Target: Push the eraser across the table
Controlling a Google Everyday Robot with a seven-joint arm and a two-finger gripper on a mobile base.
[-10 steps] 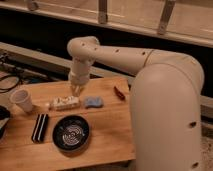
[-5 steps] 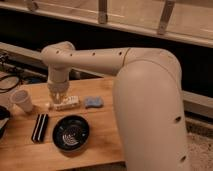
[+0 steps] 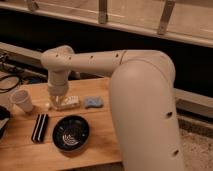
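Observation:
A clear bottle with a white label lies on its side on the wooden table (image 3: 107,145) left of centre. My gripper (image 3: 56,100) hangs down from the white arm (image 3: 90,60) and appears at the bottle's left end, but well above it. The wrist hides part of the bottle's left side.
A blue sponge-like piece (image 3: 93,102) lies just right of the bottle. A black bowl (image 3: 71,133) and a black striped rectangular object (image 3: 40,127) lie nearer the front edge. A white cup (image 3: 21,100) stands at the left. Cables (image 3: 9,82) lie at the far left.
The arm has swung left, carrying the gripper from above the bottle's right side to its left end. The bottle has stayed in about the same place.

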